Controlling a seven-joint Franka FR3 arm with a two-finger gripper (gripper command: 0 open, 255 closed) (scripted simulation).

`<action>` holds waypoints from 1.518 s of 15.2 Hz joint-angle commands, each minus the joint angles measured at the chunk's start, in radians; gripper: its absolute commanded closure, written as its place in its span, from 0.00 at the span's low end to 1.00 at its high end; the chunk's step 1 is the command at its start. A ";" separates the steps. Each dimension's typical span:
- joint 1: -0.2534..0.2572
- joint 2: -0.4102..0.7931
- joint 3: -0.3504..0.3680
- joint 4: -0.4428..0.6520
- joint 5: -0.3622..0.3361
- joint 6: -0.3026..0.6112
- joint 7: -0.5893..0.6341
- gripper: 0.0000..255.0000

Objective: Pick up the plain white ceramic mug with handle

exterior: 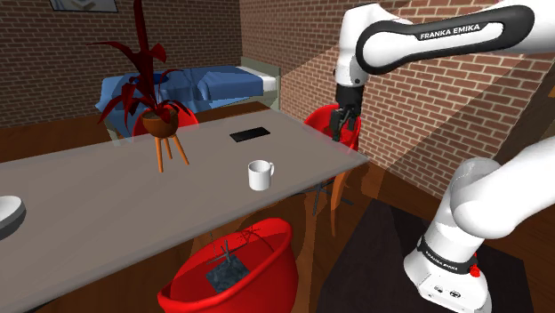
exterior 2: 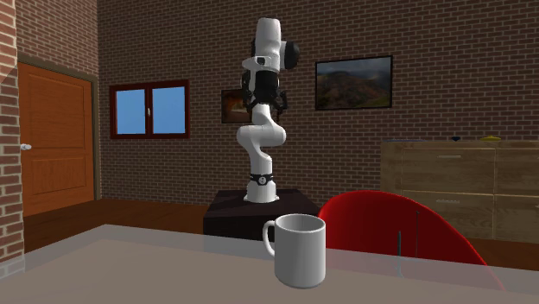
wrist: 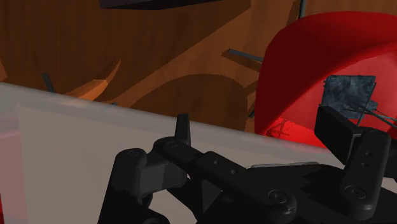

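A plain white mug [exterior: 260, 174] with a handle stands upright on the grey table [exterior: 107, 191], near the front edge. In the second exterior view the mug [exterior 2: 298, 249] is close up, handle to that view's left. My black gripper [exterior: 341, 124] hangs over the table's far right corner, well away from the mug toward the shoulder view's right. Seen from the second exterior view, the gripper [exterior 2: 266, 102] is far behind the mug. In the wrist view the gripper [wrist: 261, 130] is open and holds nothing, with the table edge [wrist: 76, 146] below it.
A red-leaved plant in an orange-legged pot [exterior: 160, 120] and a flat black object [exterior: 250, 134] sit on the table. A white dish [exterior: 9, 213] lies at its left end. Red chairs [exterior: 233, 267] [exterior: 325, 120] stand at the front and the far corner.
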 commanded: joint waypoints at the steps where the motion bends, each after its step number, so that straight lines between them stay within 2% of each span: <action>1: 0.006 0.070 0.006 0.015 0.007 0.059 0.010 0.00; 12: 0.026 0.474 0.033 0.180 0.027 0.314 0.050 0.00; 18: 0.037 0.702 0.044 0.336 0.029 0.394 0.068 0.00; 23: 0.048 0.894 0.050 0.503 0.027 0.426 0.082 0.00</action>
